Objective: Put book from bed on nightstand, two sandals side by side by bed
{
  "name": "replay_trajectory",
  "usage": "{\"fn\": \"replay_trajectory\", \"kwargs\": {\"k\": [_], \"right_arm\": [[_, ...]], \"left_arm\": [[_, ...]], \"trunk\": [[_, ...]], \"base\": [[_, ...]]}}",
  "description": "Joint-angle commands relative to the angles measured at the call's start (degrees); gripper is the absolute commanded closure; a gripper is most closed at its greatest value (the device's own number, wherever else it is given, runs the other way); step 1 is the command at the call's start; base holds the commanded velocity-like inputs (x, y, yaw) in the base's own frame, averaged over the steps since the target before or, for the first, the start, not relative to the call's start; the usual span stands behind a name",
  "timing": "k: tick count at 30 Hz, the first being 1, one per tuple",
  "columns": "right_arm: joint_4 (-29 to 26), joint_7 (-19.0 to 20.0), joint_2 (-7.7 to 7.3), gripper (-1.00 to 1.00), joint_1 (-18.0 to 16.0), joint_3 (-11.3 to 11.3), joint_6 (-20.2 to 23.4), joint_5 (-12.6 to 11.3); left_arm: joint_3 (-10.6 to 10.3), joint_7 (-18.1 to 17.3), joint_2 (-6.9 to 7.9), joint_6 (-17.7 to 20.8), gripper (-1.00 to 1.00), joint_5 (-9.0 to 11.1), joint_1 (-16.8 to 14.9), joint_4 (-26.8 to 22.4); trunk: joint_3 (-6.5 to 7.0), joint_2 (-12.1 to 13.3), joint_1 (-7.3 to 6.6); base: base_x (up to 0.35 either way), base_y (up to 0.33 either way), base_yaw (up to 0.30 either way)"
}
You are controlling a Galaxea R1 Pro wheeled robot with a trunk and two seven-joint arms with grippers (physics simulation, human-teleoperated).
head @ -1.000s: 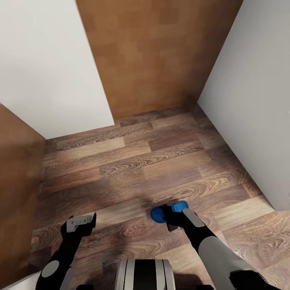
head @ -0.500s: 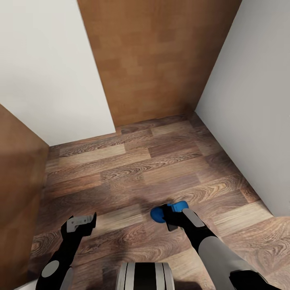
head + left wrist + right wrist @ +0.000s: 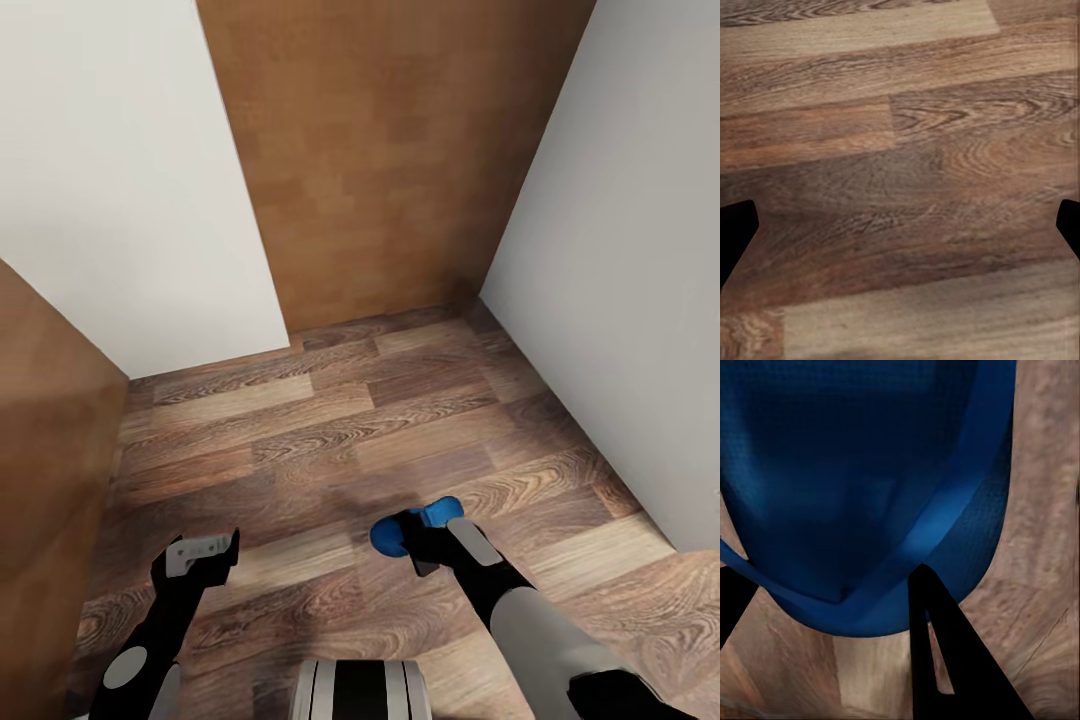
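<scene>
The robot's grey trunk (image 3: 362, 690) is showing nearest, at the lower edge of the head view, with both arms reaching forward over the wood-plank floor (image 3: 330, 440). The left gripper (image 3: 203, 556) is hanging above the floor with nothing in it, its fingers (image 3: 735, 232) standing wide apart and only bare planks lying between them in the left wrist view. The right gripper (image 3: 420, 540) is holding a blue sandal (image 3: 412, 527) above the floor, roughly in the middle of the planks; both ends of the sandal are sticking out past the gripper in the head view. In the right wrist view the sandal (image 3: 870, 487) is lying close against the camera with its strap crossing the sole, and the dark fingers (image 3: 945, 652) are closing on its rounded end. Farther off, a brown wooden panel (image 3: 50, 480) is rising along the left side of the floor. Beyond that, a white wall (image 3: 120, 180) is standing on the left, another white wall (image 3: 630, 250) on the right, and a tan wooden door (image 3: 370, 150) is filling the gap between them at the far end of the floor.
</scene>
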Motion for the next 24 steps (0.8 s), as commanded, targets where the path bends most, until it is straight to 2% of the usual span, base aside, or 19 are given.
{"fn": "replay_trajectory", "kwargs": {"k": [1,2,3,4,5,8,10,11,12,13,14,16,19,24], "right_arm": [[-0.19,-0.32,-0.04,1.00,-0.01,3.10,0.12,0.60],[-0.31,-0.29,-0.04,1.00,0.00,6.34,0.16,1.18],[-0.39,-0.26,-0.06,1.00,-0.01,7.93,0.17,1.38],[-0.51,-0.22,-0.08,1.00,0.00,10.81,0.19,1.71],[-0.70,-0.18,-0.11,1.00,-0.01,15.21,0.16,2.14],[-0.77,-0.16,-0.12,1.00,0.01,19.58,-0.18,3.71],[-0.75,-0.11,-0.13,1.00,0.02,21.94,-0.40,7.11],[-0.75,-0.08,-0.13,1.00,0.04,22.73,-0.46,9.49],[-0.74,-0.04,-0.14,1.00,0.09,23.42,-0.53,14.00],[-0.73,0.00,-0.18,1.00,0.13,23.69,-0.57,17.44],[-0.73,0.07,-0.26,1.00,0.20,23.91,-0.61,22.67],[-0.75,0.23,-0.38,1.00,0.30,24.05,-0.81,28.26],[-0.79,1.19,-0.45,1.00,0.35,24.12,-1.97,32.06],[-0.82,5.79,-0.48,1.00,0.37,24.15,-2.93,33.44]], "left_arm": [[0.02,0.13,-0.03,0.31,-1.00,0.34,-0.01,-0.07],[0.03,0.13,-0.01,0.30,-1.00,0.34,-0.01,-0.05],[0.05,0.13,-0.01,0.31,-1.00,0.34,-0.01,-0.04],[0.04,0.13,0.00,0.31,-1.00,0.34,-0.01,-0.02],[0.06,0.13,0.00,0.28,-1.00,0.34,-0.01,-0.01],[0.08,0.13,-0.01,0.29,-1.00,0.34,-0.01,0.00],[0.05,0.13,-0.02,0.30,-1.00,0.40,-0.01,0.00],[0.04,0.11,-0.01,0.32,-1.00,0.41,-0.01,0.00],[0.03,0.07,-0.02,0.34,-1.00,0.42,-0.01,0.00],[0.06,0.06,-0.02,0.34,-1.00,0.42,-0.01,0.00],[0.04,0.03,-0.02,0.35,-1.00,0.43,-0.01,0.00],[0.02,-0.02,-0.02,0.35,-1.00,0.43,-0.01,0.25],[0.02,-0.04,0.00,0.34,-1.00,0.37,-0.01,0.94],[0.02,-0.05,0.04,0.31,-1.00,0.39,-0.01,1.25]], "trunk": [[0.19,0.00,-0.03],[0.41,0.01,-0.06],[0.63,0.03,-0.08],[0.86,0.04,-0.11],[1.08,0.05,-0.14],[1.74,0.09,-0.21],[2.18,0.12,-0.26],[2.41,0.13,-0.29],[2.63,0.15,-0.32],[2.85,0.16,-0.34],[3.07,0.17,-0.37],[3.51,0.20,-0.42],[4.18,0.24,-0.50],[5.29,0.31,-0.63]], "base": [[0.000,0.000,0.000],[0.000,0.000,0.000],[0.000,0.000,0.000],[0.000,0.000,0.000],[0.000,0.000,0.000],[0.000,0.000,0.000],[0.000,0.000,0.000],[0.000,0.000,0.000],[0.000,0.000,0.000],[0.000,0.000,0.000],[0.000,0.000,0.000],[0.000,0.000,0.000],[0.000,0.000,0.000],[0.000,0.000,0.000]]}}
